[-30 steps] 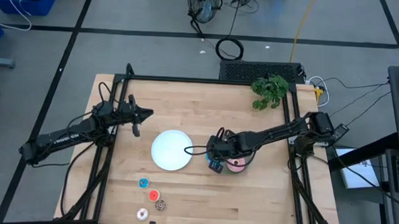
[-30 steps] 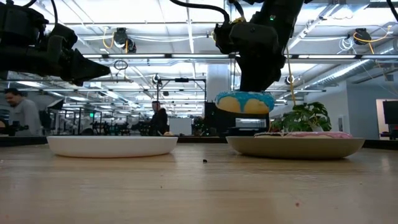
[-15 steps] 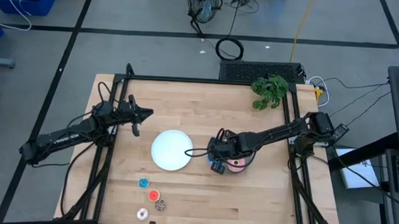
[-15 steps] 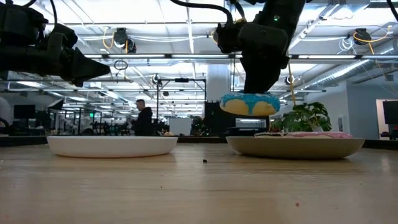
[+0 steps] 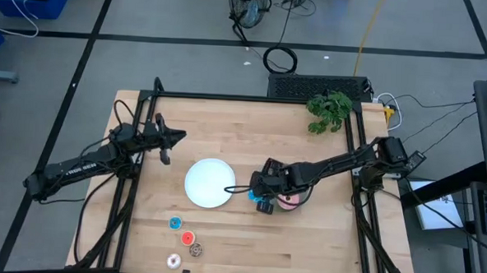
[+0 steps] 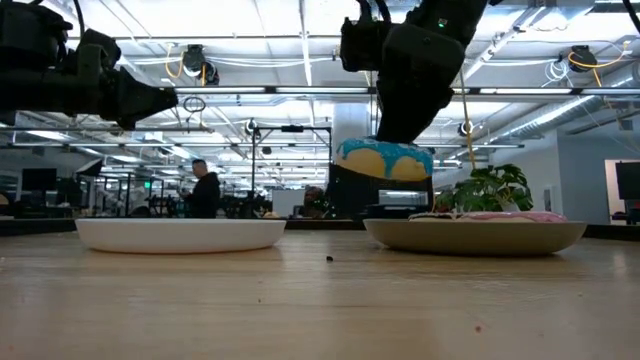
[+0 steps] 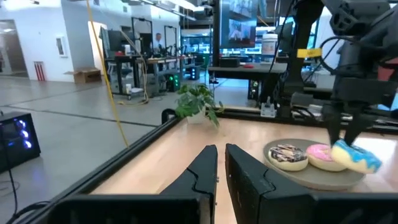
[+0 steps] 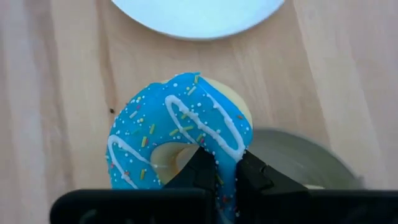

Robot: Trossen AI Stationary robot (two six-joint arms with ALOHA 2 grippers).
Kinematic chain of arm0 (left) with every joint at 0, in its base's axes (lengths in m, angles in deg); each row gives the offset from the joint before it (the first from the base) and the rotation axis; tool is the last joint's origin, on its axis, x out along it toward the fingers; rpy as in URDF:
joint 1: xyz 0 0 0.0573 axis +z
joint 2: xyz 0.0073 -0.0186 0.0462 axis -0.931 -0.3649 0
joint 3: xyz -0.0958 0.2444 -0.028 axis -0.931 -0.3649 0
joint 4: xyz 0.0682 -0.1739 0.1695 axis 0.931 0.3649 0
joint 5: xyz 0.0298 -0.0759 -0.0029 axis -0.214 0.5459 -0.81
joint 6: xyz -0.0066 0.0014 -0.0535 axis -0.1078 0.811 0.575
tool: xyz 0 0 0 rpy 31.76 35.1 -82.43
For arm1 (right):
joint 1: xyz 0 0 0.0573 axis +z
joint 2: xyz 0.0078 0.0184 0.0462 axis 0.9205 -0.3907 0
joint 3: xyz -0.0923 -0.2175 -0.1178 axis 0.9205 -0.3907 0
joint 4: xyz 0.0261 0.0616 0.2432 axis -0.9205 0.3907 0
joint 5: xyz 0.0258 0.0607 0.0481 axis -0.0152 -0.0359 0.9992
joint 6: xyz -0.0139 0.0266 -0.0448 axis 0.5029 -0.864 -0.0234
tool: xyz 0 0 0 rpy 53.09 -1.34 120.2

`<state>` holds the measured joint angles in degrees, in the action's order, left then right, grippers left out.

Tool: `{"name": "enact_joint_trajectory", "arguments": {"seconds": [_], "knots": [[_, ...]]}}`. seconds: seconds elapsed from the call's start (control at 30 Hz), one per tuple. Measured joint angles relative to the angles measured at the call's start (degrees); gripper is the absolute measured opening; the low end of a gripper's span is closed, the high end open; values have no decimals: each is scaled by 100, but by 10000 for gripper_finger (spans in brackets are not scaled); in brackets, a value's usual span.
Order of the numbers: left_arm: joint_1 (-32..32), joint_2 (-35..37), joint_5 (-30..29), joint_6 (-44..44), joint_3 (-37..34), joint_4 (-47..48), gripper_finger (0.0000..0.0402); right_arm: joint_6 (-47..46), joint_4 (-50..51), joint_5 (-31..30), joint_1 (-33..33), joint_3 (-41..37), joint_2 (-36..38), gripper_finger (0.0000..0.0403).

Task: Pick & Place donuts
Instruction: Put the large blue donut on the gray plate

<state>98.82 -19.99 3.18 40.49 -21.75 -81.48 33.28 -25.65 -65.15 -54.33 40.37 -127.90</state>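
My right gripper (image 5: pixel 263 195) is shut on the blue sprinkled donut (image 8: pixel 177 143), held in the air at the grey plate's (image 6: pixel 480 236) left rim. The pink donut (image 7: pixel 323 155) and the brown drizzled donut (image 7: pixel 287 155) lie on the grey plate. The white plate (image 5: pixel 208 183) lies left of it. The tiny blue (image 5: pixel 175 223), red (image 5: pixel 188 238), brown (image 5: pixel 196 250) and white (image 5: pixel 173 261) donuts lie on the table near the front edge. My left gripper (image 7: pixel 221 163) hovers shut and empty above the table's left part. My right gripper pinches the blue donut's ring (image 8: pixel 221 163) on one side, one finger through the hole and one outside. The fingers come from above, pointing down. The donut hangs tilted below them (image 6: pixel 385 160), lifted clear of the grey plate and the table.
A green leafy plant (image 5: pixel 329 110) lies at the table's far right corner. A black frame (image 5: pixel 253 98) runs around the table's edges. Bare wood lies between the plates and the front edge.
My right gripper has barely moved and still holds the blue donut at the grey plate's left rim. The donut has tipped in the hold.
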Motion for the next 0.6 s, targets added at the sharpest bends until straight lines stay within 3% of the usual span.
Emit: {"name": "enact_joint_trajectory", "arguments": {"seconds": [0.3,0.6], "knots": [[0,0,-3,125,0,-24,37,-134,-718,16,-153,-581,0,13],[-1,1,2,403,0,66,37,-229,-443,496,-477,-789,0,13]]}}
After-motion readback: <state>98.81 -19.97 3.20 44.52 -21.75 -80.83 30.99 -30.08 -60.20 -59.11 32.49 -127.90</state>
